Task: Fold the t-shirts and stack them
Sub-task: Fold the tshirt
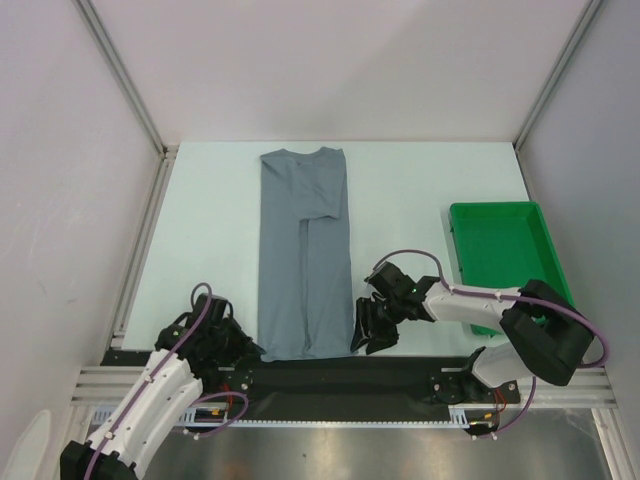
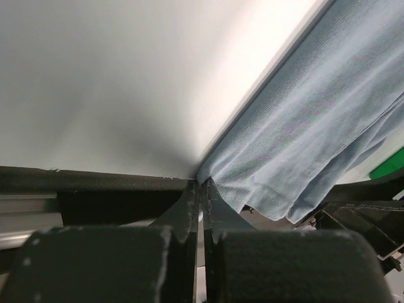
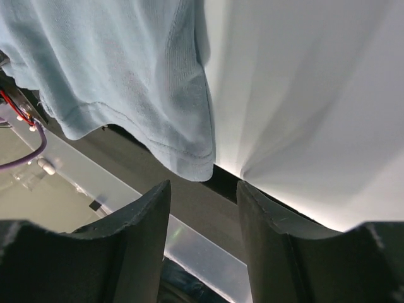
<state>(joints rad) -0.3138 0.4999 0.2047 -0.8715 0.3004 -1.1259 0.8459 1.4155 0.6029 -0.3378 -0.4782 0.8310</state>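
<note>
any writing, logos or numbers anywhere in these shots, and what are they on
No text can be read in any of the three views.
t-shirt: plain cloth, no print or tag showing.
green tray: no label or embossed mark visible.
left gripper and right gripper: plain black fingers with no lettering; from above, the arms look unmarked, though anything fine there would be too small to read.

left tool (image 2: 201, 189) closed, at t-shirt (image 2: 315, 126) hem corner
</note>
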